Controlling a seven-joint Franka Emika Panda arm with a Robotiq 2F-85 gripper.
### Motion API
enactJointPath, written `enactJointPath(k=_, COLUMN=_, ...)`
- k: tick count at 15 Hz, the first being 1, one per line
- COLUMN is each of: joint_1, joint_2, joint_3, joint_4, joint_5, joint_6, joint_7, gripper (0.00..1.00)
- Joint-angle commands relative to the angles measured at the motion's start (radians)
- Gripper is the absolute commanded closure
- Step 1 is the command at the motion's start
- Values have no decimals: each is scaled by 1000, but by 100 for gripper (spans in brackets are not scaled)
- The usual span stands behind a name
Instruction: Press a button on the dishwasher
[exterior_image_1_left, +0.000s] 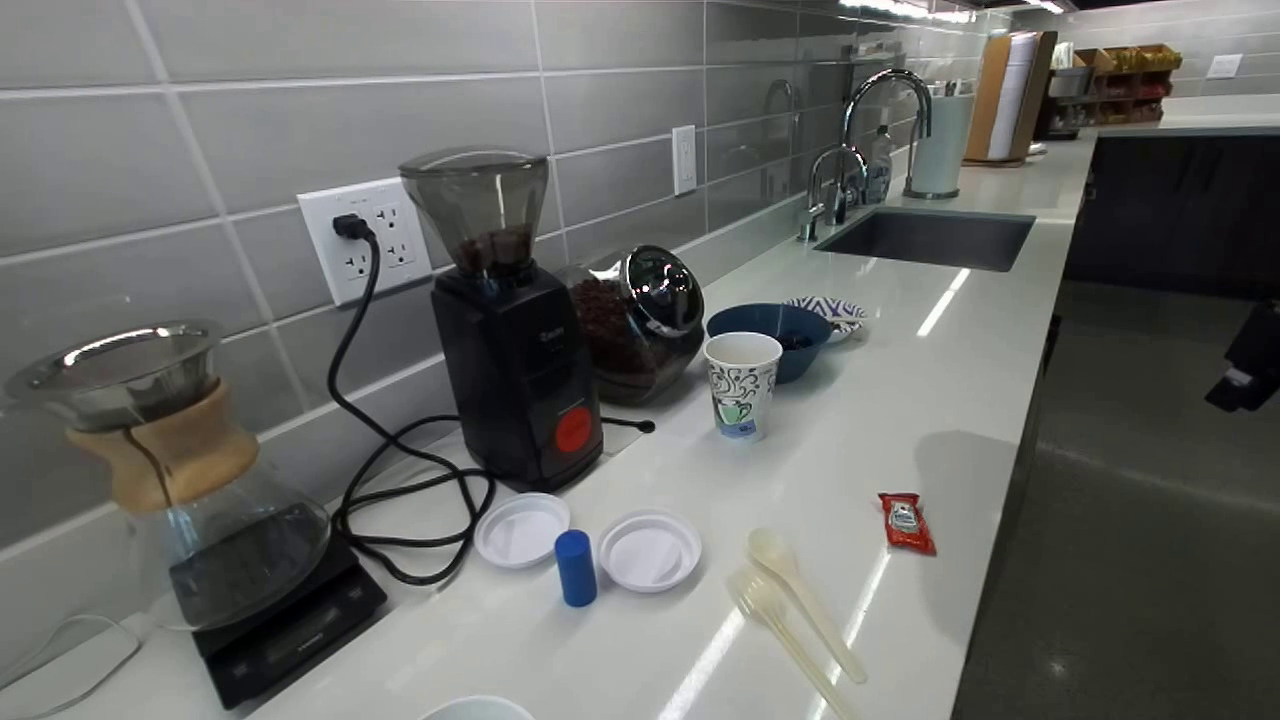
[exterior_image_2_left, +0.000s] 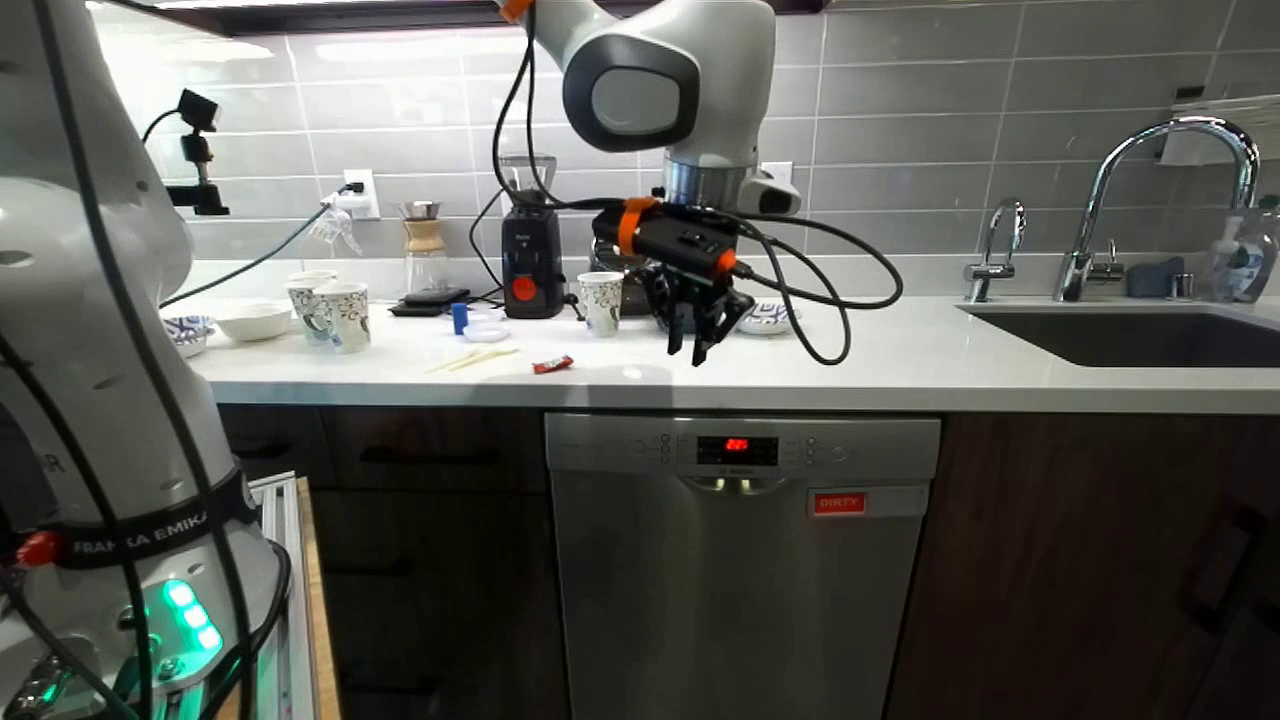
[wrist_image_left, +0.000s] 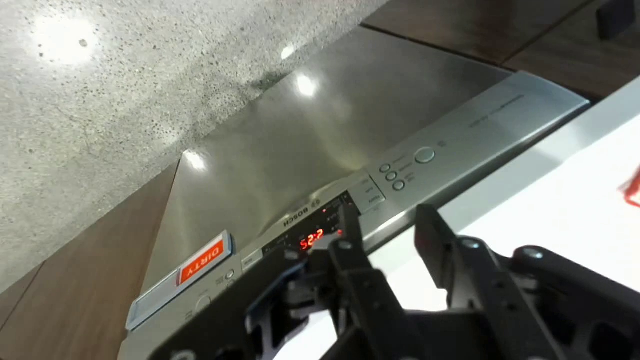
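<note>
The steel dishwasher (exterior_image_2_left: 740, 590) is closed under the counter. Its top panel has a dark display (exterior_image_2_left: 737, 450) with red digits and small round buttons (exterior_image_2_left: 665, 448) on either side. In the wrist view the dishwasher (wrist_image_left: 320, 135) stands upside down, with three small buttons (wrist_image_left: 391, 176) and a larger round button (wrist_image_left: 424, 155) beside the display (wrist_image_left: 325, 220). My gripper (exterior_image_2_left: 688, 350) hangs above the dishwasher panel, fingers down, apart from it. In the wrist view the gripper (wrist_image_left: 387, 215) has its fingers apart with nothing between; one finger covers part of the display.
The white counter (exterior_image_2_left: 880, 370) overhangs just above the panel. On it are a coffee grinder (exterior_image_2_left: 532, 255), paper cups (exterior_image_2_left: 343, 318), bowls and a red packet (exterior_image_2_left: 552, 365). The sink (exterior_image_2_left: 1150, 335) lies right. A loose cable (exterior_image_2_left: 850, 300) loops beside the gripper. A red DIRTY label (exterior_image_2_left: 838, 503) is on the dishwasher.
</note>
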Motion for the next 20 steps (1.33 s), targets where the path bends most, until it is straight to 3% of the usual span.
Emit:
enactJointPath(k=1, joint_1=7, joint_2=-105, joint_3=-14, joint_4=-87, joint_5=89, joint_6=35, joint_7=34, gripper=34)
enactJointPath(k=6, joint_1=-10, joint_2=-223, joint_3=-73, joint_4=-205, joint_5=58, joint_6=55, joint_7=26, gripper=1)
enactJointPath(k=7, joint_1=-9, joint_2=-242, joint_3=-93, joint_4=-216, joint_5=86, joint_6=56, joint_7=8, gripper=0)
enactJointPath(k=8, joint_1=12, joint_2=-166, joint_3=-88, joint_4=-153, joint_5=62, joint_6=31, joint_7=21, gripper=10)
enactJointPath(k=10, joint_1=9, joint_2=-203, joint_3=-112, joint_4=-181, joint_5=61, joint_6=33, joint_7=19, gripper=0)
enactJointPath(k=20, joint_1=11, joint_2=-223, joint_3=-117, joint_4=-199, joint_5=60, joint_6=39, joint_7=20, gripper=0)
